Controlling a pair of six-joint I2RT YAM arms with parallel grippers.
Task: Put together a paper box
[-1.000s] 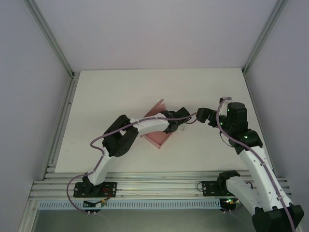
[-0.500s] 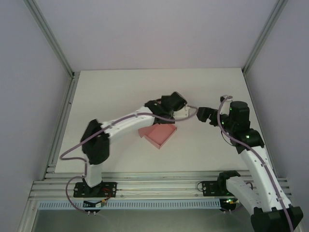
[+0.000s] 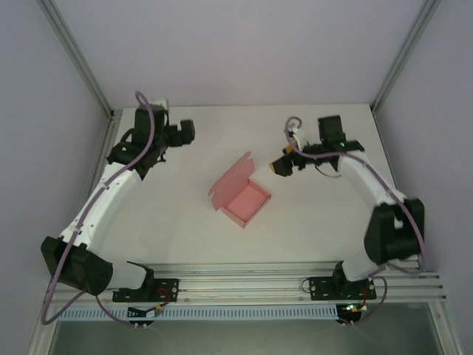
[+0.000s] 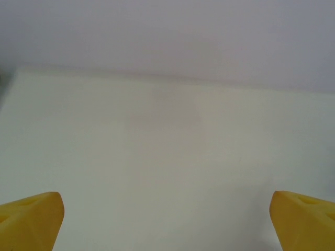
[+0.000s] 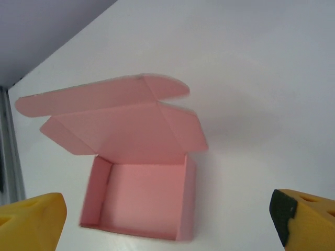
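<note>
While the box (image 3: 242,198) sits lid-up mid-frame, the left end effector (image 3: 187,133) hangs upper left, wide open, empty. Right end effector (image 3: 281,165) near box: likewise.

Lighting is bright, even and diffuse, with no lamp in sight. The white table (image 3: 185,237) is close to washed out in the overhead view and shows no surface texture. The enclosure walls (image 3: 244,52) carry a lilac cast. Shadows are soft and pale. The right wrist view has a grey smudge beside the paper box (image 5: 141,172), and the left wrist view has a faint dim patch on the tabletop. No glare spots. The overhead view is sharp except for the motion-blurred right arm. The left wrist view is hazy and low in contrast, with the yellow fingertips (image 4: 31,219) blurred at the bottom corners. In the right wrist view the lid edge is slightly smeared and the fingertips (image 5: 31,222) are out of focus.
</note>
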